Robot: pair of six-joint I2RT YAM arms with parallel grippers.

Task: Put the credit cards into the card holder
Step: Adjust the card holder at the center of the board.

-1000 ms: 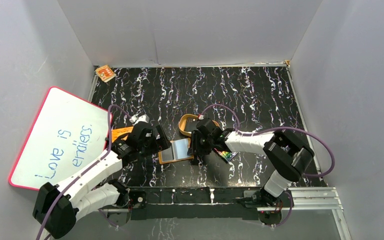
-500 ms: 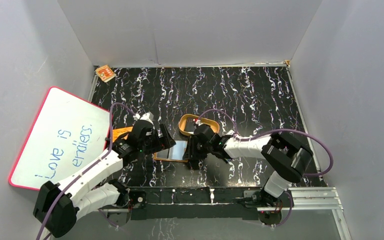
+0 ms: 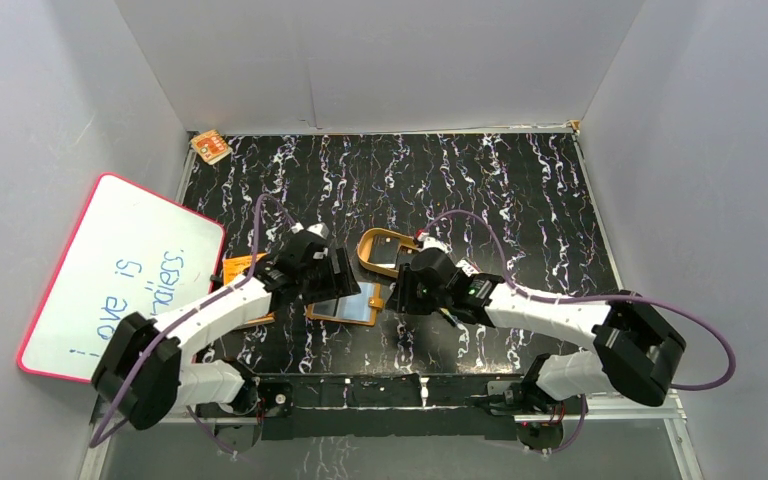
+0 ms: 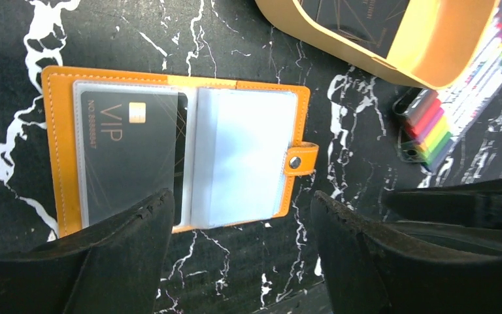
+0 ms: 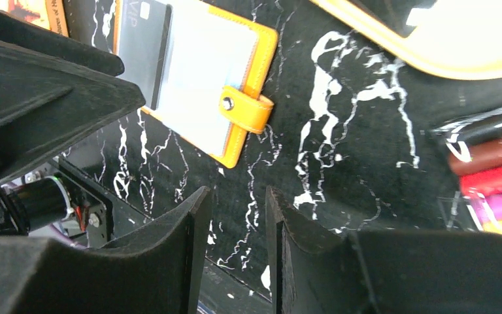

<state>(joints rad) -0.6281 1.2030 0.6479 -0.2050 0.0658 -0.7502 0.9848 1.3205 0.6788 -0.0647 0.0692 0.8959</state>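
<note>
The orange card holder point(image 4: 176, 82) lies open on the black marbled table, its snap tab point(image 4: 299, 160) to the right. A black VIP credit card point(image 4: 131, 150) sits in its left clear sleeve; the right side is light blue. Another black card point(image 4: 359, 13) lies in the tan tray point(image 4: 392, 59). My left gripper point(image 4: 240, 203) is open and empty, just above the holder's near edge. My right gripper point(image 5: 235, 196) is open by a narrow gap and empty, right of the holder point(image 5: 202, 72). From the top, the holder point(image 3: 355, 306) lies between both grippers point(image 3: 332, 275) point(image 3: 407, 292).
A pack of coloured markers point(image 4: 438, 124) lies right of the tray. An orange printed booklet point(image 3: 240, 268) lies left of the left gripper. A whiteboard point(image 3: 120, 280) leans at the left wall. A small orange item point(image 3: 210, 147) sits at the back left corner.
My left gripper has moved right, over the holder's left side. My right gripper has drawn back to the right, off the holder, and has risen a little.
</note>
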